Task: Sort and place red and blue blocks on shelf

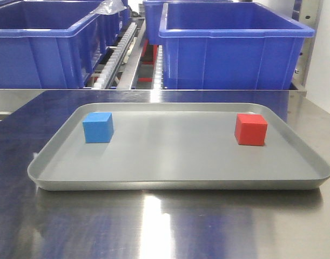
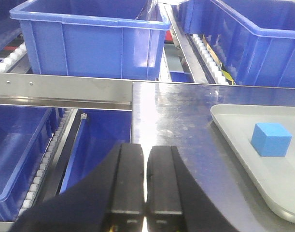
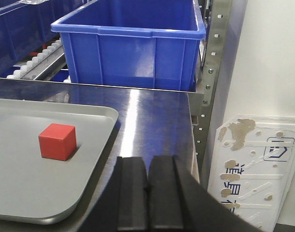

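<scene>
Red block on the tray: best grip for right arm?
Come straight down and pinch two opposite side faces of the red block. It sits flat on the tray, clear of the rim, all sides free; the raised rim likely hampers a low side approach. Right gripper is shut: open first.

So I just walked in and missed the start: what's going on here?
Nothing is being handled yet. A blue block and a red block sit well apart on a grey tray on the steel table, with blue bins behind. The left gripper and the right gripper are both shut and empty, each off its own side of the tray.
</scene>
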Robot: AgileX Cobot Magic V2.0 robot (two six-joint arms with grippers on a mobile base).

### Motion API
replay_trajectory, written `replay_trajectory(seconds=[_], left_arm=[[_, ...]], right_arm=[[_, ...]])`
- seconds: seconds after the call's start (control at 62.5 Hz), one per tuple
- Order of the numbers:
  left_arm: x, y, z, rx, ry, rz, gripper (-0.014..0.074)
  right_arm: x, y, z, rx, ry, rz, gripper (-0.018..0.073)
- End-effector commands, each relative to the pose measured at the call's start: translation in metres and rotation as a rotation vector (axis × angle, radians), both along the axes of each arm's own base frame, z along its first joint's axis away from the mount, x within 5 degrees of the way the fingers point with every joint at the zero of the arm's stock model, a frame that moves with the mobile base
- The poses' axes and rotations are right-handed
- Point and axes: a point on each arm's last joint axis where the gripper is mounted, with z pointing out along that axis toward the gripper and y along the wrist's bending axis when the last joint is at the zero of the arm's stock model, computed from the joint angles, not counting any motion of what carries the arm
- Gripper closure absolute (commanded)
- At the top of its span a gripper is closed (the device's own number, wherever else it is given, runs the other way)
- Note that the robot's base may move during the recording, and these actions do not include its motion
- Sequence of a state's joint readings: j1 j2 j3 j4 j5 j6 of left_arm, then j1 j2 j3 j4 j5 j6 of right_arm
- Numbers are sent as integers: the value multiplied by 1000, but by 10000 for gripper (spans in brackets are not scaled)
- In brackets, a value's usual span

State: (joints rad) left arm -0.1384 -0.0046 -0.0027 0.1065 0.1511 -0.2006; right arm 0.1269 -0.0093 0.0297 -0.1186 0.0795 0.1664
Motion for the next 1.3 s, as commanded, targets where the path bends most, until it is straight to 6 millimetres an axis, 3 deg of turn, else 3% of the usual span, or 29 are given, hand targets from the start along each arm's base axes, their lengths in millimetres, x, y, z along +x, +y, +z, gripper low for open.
replay_trajectory(seconds=[0.0, 1.04, 1.279], left_arm=[[1, -1, -5, -10, -53, -9, 468], [1, -1, -5, -10, -53, -9, 468], [1, -1, -5, -10, -53, -9, 468]], right_arm=[[-3, 0, 16, 4, -129, 2, 501], [-3, 1, 20, 9, -168, 7, 501], [20, 4, 48, 0, -93, 14, 501]])
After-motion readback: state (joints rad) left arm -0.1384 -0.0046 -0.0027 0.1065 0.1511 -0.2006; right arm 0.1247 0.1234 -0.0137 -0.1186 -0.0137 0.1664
